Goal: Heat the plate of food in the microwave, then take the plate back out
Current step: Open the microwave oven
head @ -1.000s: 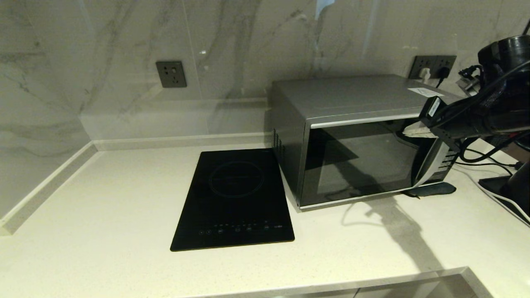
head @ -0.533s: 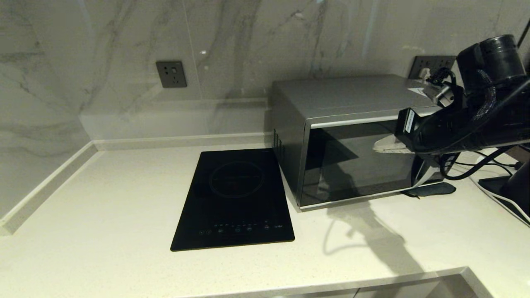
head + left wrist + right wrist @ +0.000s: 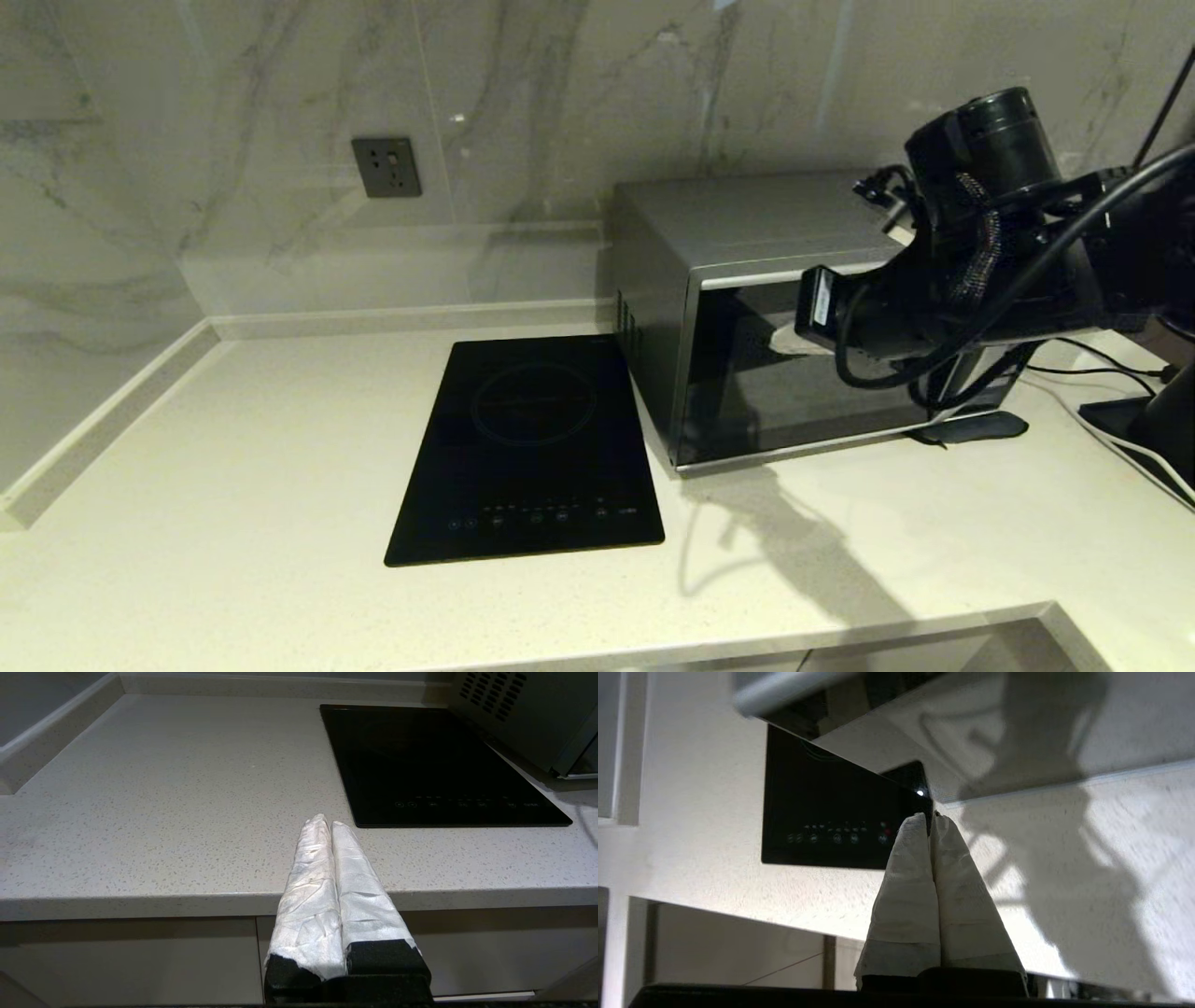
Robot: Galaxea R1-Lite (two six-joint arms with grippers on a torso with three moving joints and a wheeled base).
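Countertop [image 3: 233, 448]: pale speckled stone, running from a raised kerb on the left across to the right edge of the head view; its front edge shows in the left wrist view above grey cabinet fronts.
Walls: grey-veined marble slabs meeting in a corner at the left, with a low ledge along the foot of the back wall.
Wall socket [image 3: 386, 167]: dark plate on the back wall, above and left of the hob.
Hob [image 3: 527, 448]: flat black glass panel lying on the countertop, a faint ring in its middle and a row of touch marks along its near edge; just beside the microwave's left side, a narrow strip of stone between them.
Microwave [image 3: 747, 243]: silver-grey box against the back wall at the right, dark glass door shut and reflecting the countertop.
Plate of food: not visible in any view; the door glass shows only reflection.
Cables [image 3: 1102, 373]: black leads lying on the stone to the right of the microwave.
Right gripper [image 3: 780, 338]: raised in front of the upper part of the microwave door, its white-wrapped fingers [image 3: 920, 877] pressed together, holding nothing; its shadow falls on the countertop below.
Left gripper [image 3: 327, 823]: held above the height of the countertop, pointing nearly level toward it and clear of everything, wrapped fingers touching, empty.
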